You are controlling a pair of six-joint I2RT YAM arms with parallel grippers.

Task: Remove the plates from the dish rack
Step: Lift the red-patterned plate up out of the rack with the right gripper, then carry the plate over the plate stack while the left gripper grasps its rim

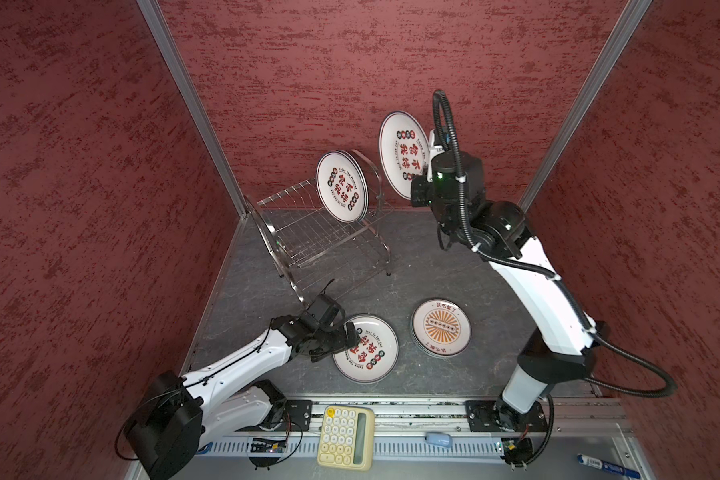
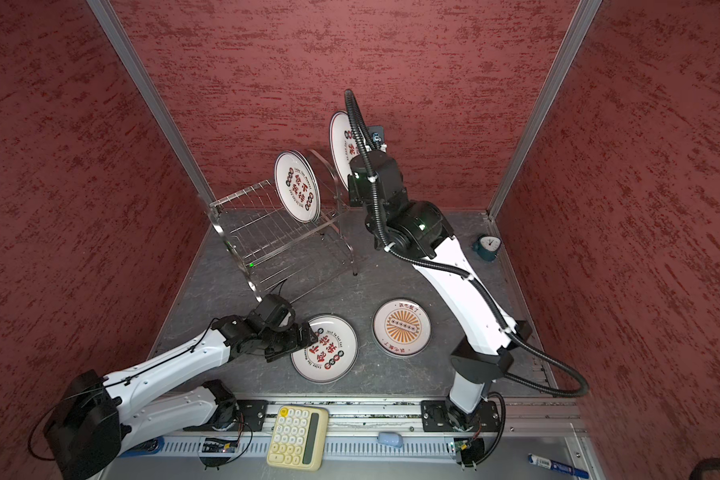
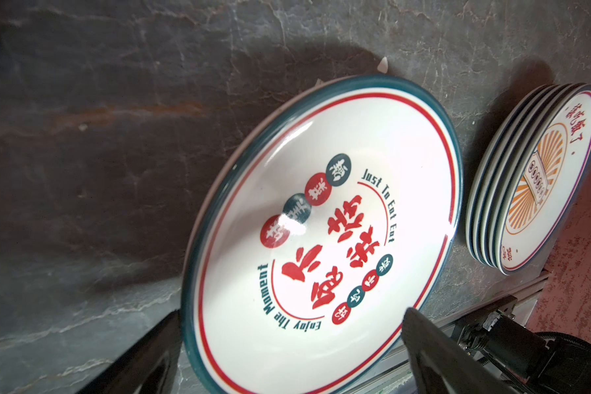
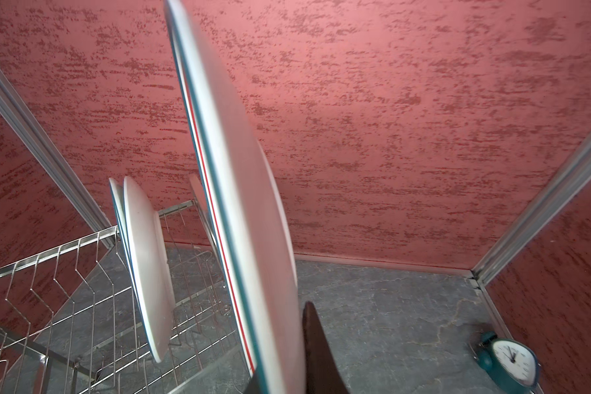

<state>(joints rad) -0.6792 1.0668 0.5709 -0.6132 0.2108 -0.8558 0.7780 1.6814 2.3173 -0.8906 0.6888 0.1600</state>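
Observation:
The dish rack (image 1: 325, 237) (image 2: 283, 245) stands at the back left of the table, with plates (image 1: 341, 187) (image 4: 147, 266) upright at its right end. My right gripper (image 1: 417, 194) (image 4: 280, 344) is shut on the lower rim of a red-character plate (image 1: 402, 153) (image 4: 239, 211), held upright in the air to the right of the rack. Another red-character plate (image 1: 368, 351) (image 3: 321, 238) lies flat at the front. My left gripper (image 1: 350, 337) (image 3: 290, 317) is open, one finger on each side of this plate's near rim. A stack of sunburst plates (image 1: 441, 327) (image 3: 533, 177) lies to its right.
A teal alarm clock (image 2: 488, 246) (image 4: 509, 361) stands by the right wall. A yellow calculator (image 1: 345, 436), a small blue object (image 1: 438, 439) and a blue marker (image 1: 607, 463) lie on the metal ledge in front. Red walls close in the back and both sides.

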